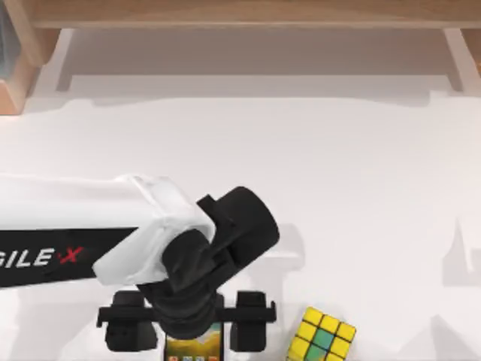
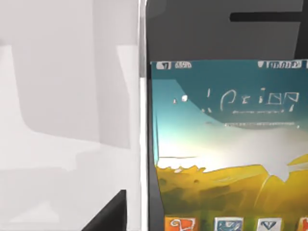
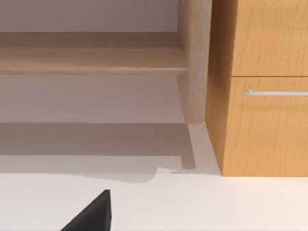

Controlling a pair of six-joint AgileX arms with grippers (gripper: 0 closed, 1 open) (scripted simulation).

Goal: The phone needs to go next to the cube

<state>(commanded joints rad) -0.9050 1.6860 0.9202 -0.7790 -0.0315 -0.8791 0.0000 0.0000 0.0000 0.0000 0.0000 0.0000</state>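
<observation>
Left gripper: over phone at near edge, jaws wide. Cube: just right, apart.

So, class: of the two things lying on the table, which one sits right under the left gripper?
The phone, between the left gripper's fingers; the cube lies apart to its right.

Left arm reads "GILE X"; phone text illegible.
</observation>
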